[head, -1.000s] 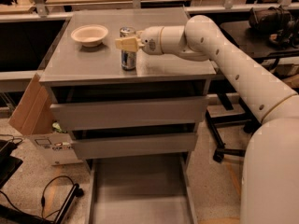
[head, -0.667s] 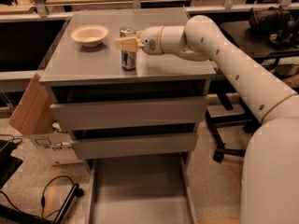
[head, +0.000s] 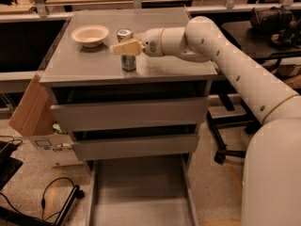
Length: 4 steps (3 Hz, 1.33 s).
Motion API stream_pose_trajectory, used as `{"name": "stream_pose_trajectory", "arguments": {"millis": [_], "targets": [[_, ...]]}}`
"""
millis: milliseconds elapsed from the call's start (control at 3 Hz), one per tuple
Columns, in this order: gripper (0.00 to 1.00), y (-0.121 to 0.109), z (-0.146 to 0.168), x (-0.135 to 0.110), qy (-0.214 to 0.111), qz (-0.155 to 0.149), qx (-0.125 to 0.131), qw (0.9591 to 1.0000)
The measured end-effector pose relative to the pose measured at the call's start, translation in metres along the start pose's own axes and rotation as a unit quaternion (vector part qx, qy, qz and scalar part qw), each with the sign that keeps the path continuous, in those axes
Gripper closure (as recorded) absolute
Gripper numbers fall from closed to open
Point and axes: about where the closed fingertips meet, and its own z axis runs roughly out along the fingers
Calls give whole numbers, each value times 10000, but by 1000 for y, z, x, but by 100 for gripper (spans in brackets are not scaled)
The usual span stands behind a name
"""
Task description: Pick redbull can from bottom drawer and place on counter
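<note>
The redbull can (head: 127, 62) stands upright on the counter (head: 94, 67), near the middle. My gripper (head: 125, 46) reaches in from the right at the can's upper half, open, with its jaws on either side of the can. The cream near finger (head: 123, 48) crosses the can's front, and the far finger is hidden behind the can. The can's silver top (head: 124, 33) shows above the finger. The bottom drawer (head: 141, 197) is pulled out at the cabinet's foot, and its floor is bare.
A cream bowl (head: 90, 34) sits on the counter left of the can. The two upper drawers (head: 129, 114) are closed. A cardboard box (head: 29, 109) leans against the cabinet's left side. Cables (head: 47, 197) lie on the floor at the left, and an office chair base (head: 225, 149) stands at the right.
The gripper and wrist have hardly moved, but the jaws have opened. The can has stayed in place on the counter.
</note>
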Motion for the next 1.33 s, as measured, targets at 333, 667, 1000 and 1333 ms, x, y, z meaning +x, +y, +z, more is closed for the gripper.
{"name": "stream_pose_trajectory", "arguments": {"millis": [333, 667, 1000, 1333], "targets": [[0, 0, 1, 0, 7, -5, -22, 10000], [0, -6, -11, -11, 80, -100, -165, 9998], [0, 1, -31, -59, 550, -559, -128, 9968], [0, 19, -93, -108, 2007, -1159, 620, 9708]]}}
